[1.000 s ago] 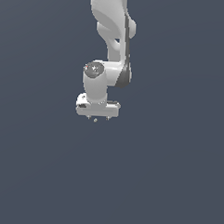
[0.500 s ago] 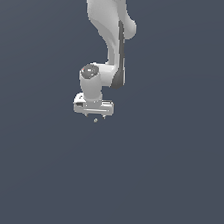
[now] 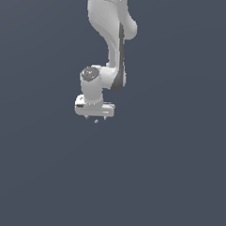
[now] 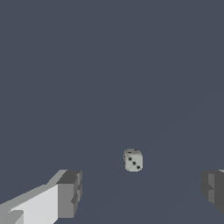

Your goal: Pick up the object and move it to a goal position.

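Die (image 4: 133, 160) rests alone on plain dark grey surface (image 4: 109, 65); fingers (image 4: 70, 192) spread wide, apart from it.

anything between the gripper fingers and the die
Nothing. In the wrist view the die sits on bare grey floor, apart from both fingers of the open gripper.
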Robot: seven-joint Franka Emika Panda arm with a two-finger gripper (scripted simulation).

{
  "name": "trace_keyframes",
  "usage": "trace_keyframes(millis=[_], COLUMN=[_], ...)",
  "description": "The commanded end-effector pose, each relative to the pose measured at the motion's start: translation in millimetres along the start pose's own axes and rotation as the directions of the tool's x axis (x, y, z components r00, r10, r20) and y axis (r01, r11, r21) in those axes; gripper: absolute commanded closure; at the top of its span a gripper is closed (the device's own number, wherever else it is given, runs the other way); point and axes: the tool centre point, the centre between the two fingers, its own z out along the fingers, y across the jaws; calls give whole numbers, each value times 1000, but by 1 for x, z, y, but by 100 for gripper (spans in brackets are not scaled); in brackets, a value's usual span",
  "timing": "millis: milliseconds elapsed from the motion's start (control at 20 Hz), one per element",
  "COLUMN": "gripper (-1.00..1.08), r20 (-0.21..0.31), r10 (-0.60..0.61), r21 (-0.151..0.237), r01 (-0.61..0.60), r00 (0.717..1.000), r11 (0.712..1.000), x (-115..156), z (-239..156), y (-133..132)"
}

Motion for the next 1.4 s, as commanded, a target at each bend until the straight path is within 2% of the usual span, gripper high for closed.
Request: trace_keyframes(millis=[0, 300, 600, 650, 1350], gripper=[-92, -92, -92, 108, 108], r20=[1, 0, 0, 0, 0], r10=[0, 0, 0, 0, 0], r21=[0, 0, 0, 0, 0], r01=[0, 0, 0, 0, 0], r00=[1000, 1000, 1000, 1000, 1000], r11=[1000, 1000, 1000, 1000, 1000], x=[-1, -2, -1, -1, -2], z=[8, 35, 45, 45, 40], y=[0, 0, 0, 0, 2])
